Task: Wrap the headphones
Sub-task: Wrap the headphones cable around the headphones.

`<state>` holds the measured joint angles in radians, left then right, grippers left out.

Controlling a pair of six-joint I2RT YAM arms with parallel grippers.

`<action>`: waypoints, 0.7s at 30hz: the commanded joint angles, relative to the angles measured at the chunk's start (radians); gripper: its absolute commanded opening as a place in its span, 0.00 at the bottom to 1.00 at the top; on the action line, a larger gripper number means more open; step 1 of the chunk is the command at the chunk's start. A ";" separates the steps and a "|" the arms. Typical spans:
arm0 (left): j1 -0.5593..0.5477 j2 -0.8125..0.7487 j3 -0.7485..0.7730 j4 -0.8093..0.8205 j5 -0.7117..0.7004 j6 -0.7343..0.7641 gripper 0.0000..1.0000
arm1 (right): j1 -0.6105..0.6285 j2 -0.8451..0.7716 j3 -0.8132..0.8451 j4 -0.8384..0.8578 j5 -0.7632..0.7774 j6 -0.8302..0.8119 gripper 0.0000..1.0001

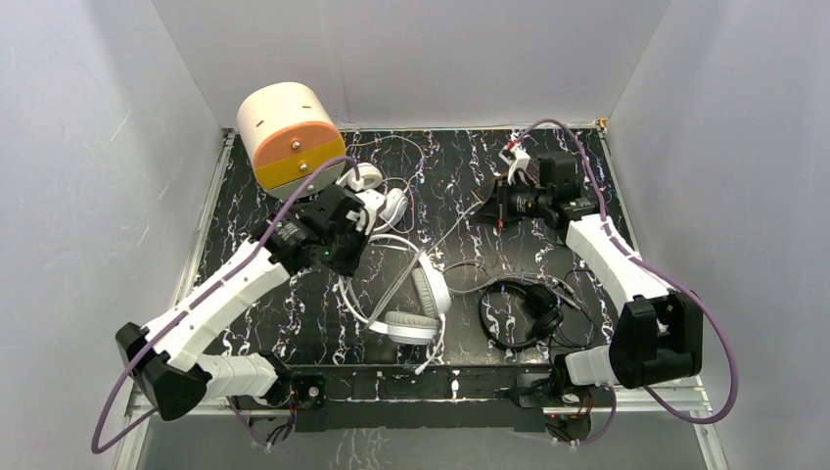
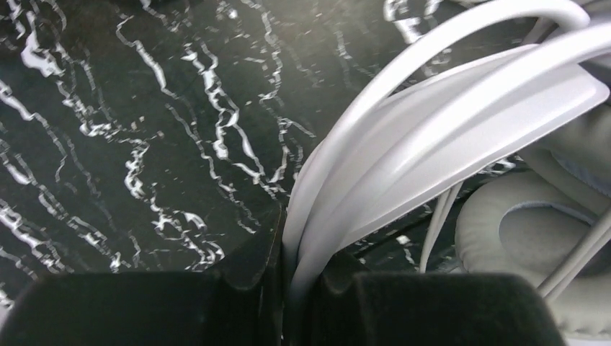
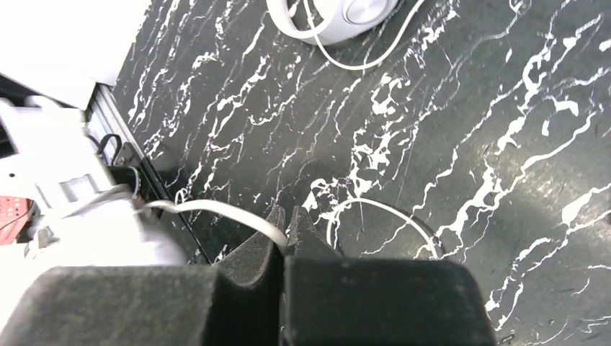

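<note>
White headband (image 2: 432,122): clamped in shut left gripper (image 2: 301,252); ear cushion (image 2: 479,241) just right of it. White cord (image 3: 216,208): pinched in closed right gripper (image 3: 286,223), trailing to its left.

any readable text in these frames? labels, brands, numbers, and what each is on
No readable text in any view.
White and orange drum: no lettering shows.
Big white pair, slimmer white pair, black pair: no brand mark shows.
Red patch at the edge of the right wrist view: any marking is too small and blurred to read.
</note>
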<state>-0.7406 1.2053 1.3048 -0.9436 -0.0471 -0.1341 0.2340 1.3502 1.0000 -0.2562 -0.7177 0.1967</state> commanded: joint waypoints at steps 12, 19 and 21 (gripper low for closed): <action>-0.096 0.027 -0.111 0.110 -0.417 0.052 0.00 | 0.042 -0.003 0.254 -0.094 -0.120 0.044 0.00; -0.111 0.019 -0.152 0.171 -0.318 0.070 0.00 | 0.110 0.041 0.314 -0.076 -0.135 0.074 0.00; -0.112 0.015 -0.166 0.173 -0.313 0.071 0.00 | 0.123 0.042 0.330 -0.077 -0.125 0.080 0.00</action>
<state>-0.8463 1.2625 1.1561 -0.7811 -0.3988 -0.0807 0.3302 1.3972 1.2533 -0.3885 -0.8288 0.2520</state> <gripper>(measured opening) 0.098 0.046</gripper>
